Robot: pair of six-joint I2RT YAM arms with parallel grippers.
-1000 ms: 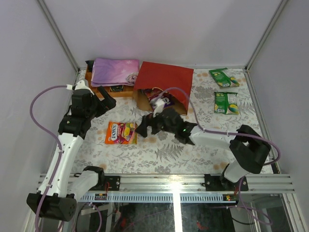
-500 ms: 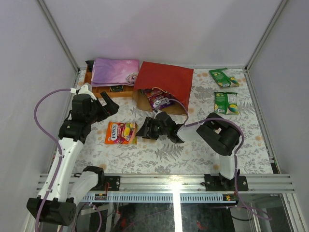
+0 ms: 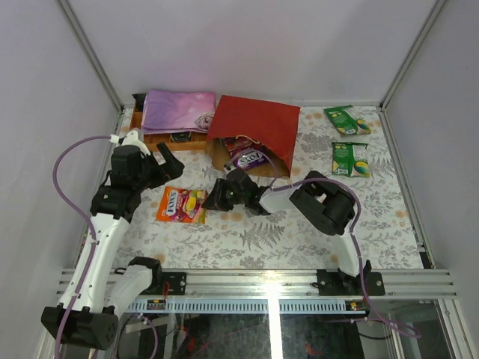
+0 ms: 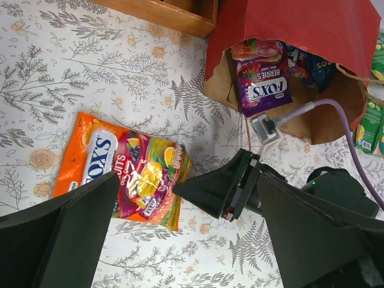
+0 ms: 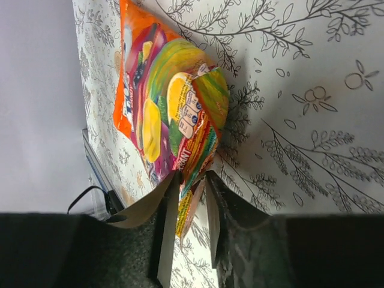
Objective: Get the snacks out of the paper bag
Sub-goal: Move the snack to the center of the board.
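Three packets out of the paper bag (image 3: 254, 123), at least one left inside.
The bag lies at 12 o'clock, a purple packet (image 4: 264, 84) in its mouth. At its 7 o'clock your right gripper (image 5: 189, 189) pinches the orange packet (image 3: 179, 204). Two green packets (image 3: 350, 158) rest at 3 o'clock. Your left gripper (image 3: 171, 161) gapes empty.

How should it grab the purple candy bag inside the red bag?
Pinch the purple candy bag by its flat end that lies nearest the mouth of the red paper bag. Come in low through that open mouth, since the rest lies deeper inside.
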